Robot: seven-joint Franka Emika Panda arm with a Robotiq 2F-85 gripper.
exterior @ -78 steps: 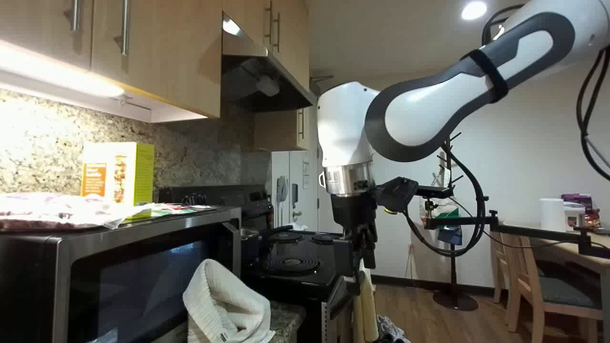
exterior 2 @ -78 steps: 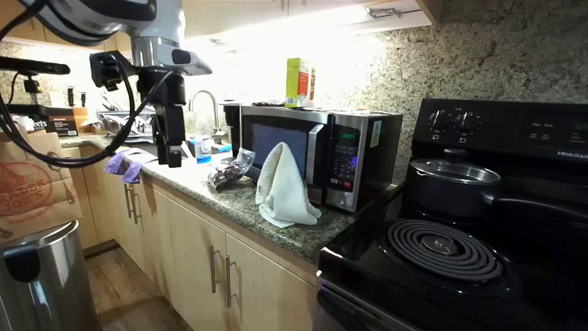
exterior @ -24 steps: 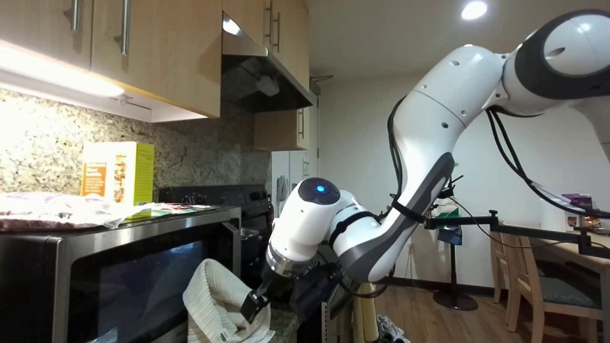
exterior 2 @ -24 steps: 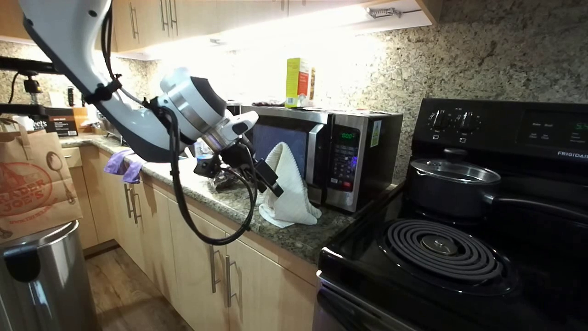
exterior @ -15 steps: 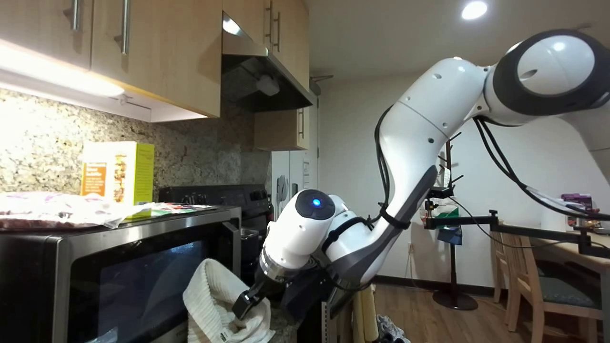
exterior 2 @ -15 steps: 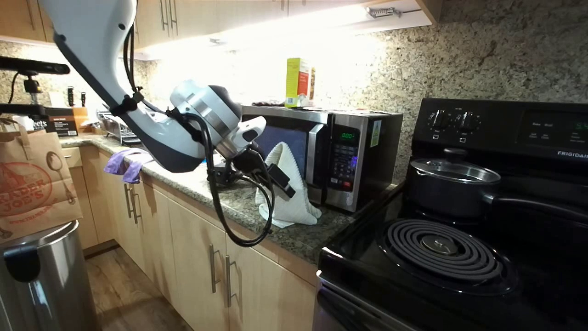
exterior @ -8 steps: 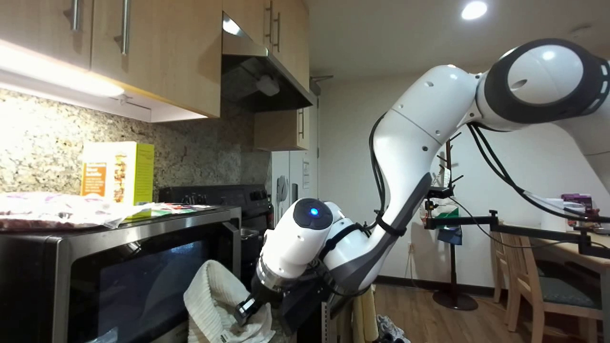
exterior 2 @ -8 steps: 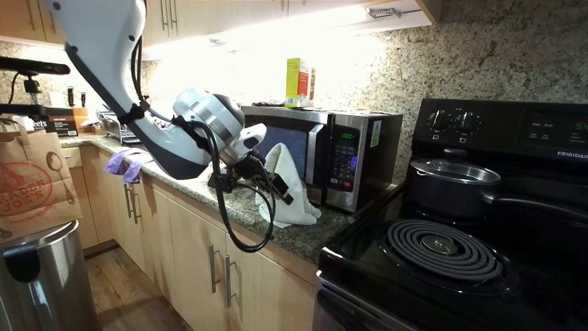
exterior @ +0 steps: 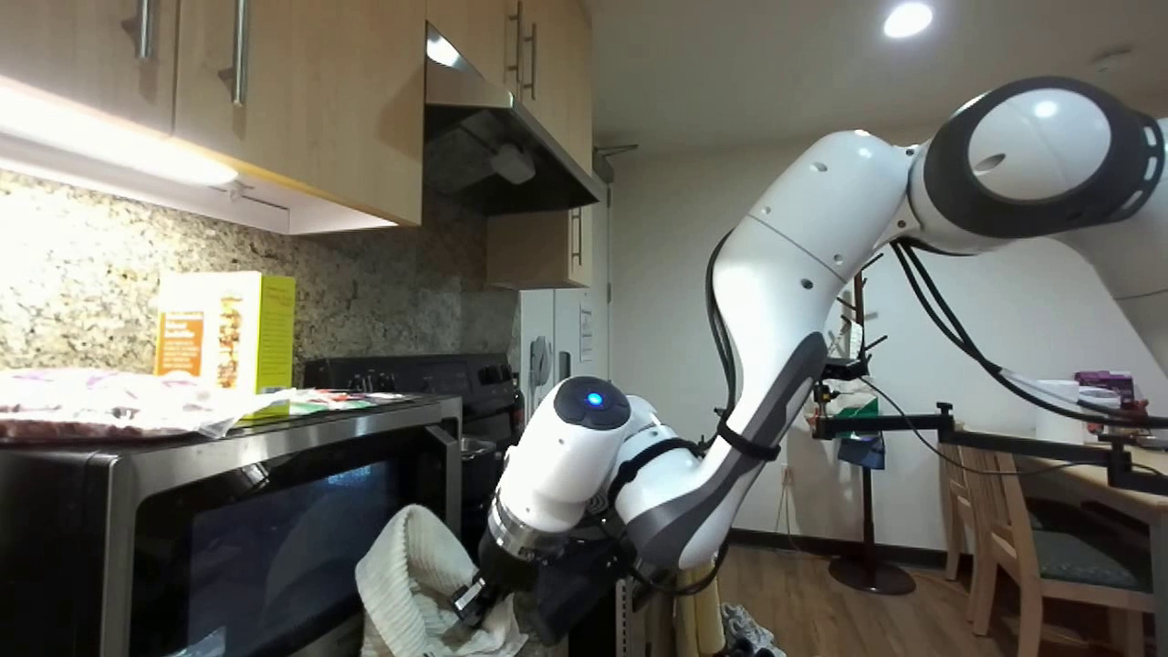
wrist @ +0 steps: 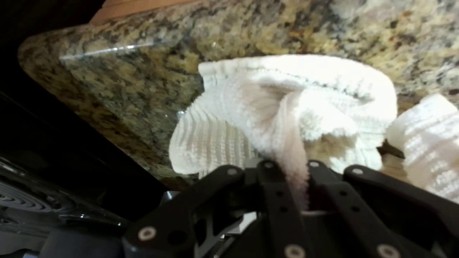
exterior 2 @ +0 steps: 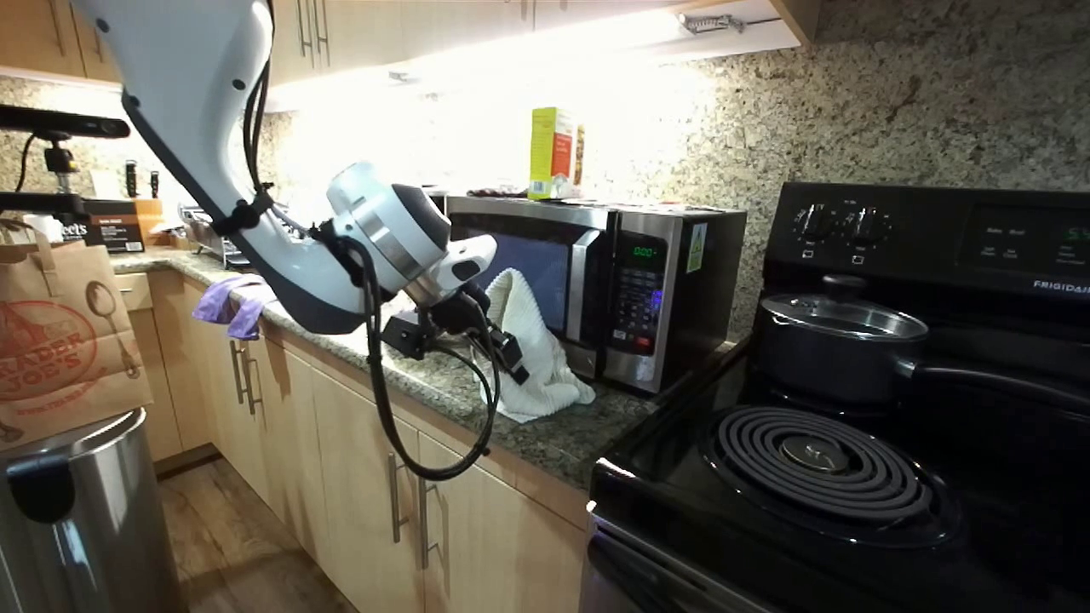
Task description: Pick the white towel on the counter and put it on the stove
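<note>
The white ribbed towel (exterior 2: 545, 375) stands in a loose peak on the granite counter (exterior 2: 570, 447), just in front of the microwave. My gripper (wrist: 291, 166) is shut on a fold of it; in the wrist view that fold runs up between the two black fingers (wrist: 272, 186). Both exterior views have the gripper (exterior: 467, 607) tilted down into the towel's near side, its tips partly lost among the folds. The towel's lower edge still rests on the counter. To the right in an exterior view lies the black stove (exterior 2: 673, 502) with a coil burner (exterior 2: 809, 460).
Close behind the towel is the microwave (exterior 2: 681, 340), its door handle (exterior 2: 583, 285) jutting forward. A lidded pot (exterior 2: 839, 366) sits on the stove's rear burner, handle pointing right. A yellow-green box (exterior 2: 545, 153) tops the microwave. My wrist cable (exterior 2: 426, 472) loops down past the counter edge.
From upright and clear of the towel, the arm has swung down and tilted into it. Within the last second the jaws closed on a fold, and the towel's peak shifted and sank slightly.
</note>
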